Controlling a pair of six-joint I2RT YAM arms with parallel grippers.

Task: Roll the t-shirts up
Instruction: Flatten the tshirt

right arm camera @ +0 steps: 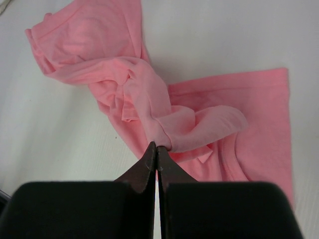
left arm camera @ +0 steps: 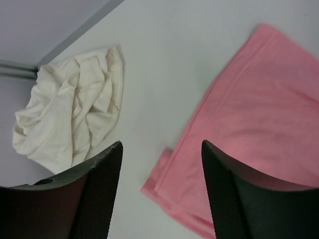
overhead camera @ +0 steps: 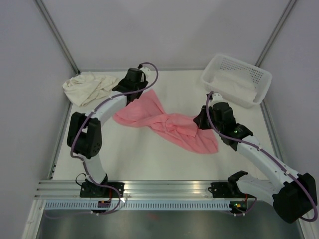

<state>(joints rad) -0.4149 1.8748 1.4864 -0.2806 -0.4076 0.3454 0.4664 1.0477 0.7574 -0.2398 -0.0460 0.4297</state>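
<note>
My right gripper (right arm camera: 158,148) pinches twisted fold of pink shirt (right arm camera: 94,40), sprawled between arms. My left gripper (left arm camera: 160,145) hangs agape over its corner; cream shirt (left arm camera: 70,119) bunched far left. Step: untangling. Next: left grabs hem, spread flat.

White perforated basket (overhead camera: 242,66) stands upright at the far right corner of the table (overhead camera: 144,159); table surface is white and matte; aluminium rails (overhead camera: 169,187) run along its near edge, with a slotted white strip (overhead camera: 169,204) just below them; pale grey walls (overhead camera: 169,30) enclose the cell; slanted metal struts (overhead camera: 56,35) rise at the far corners.
</note>
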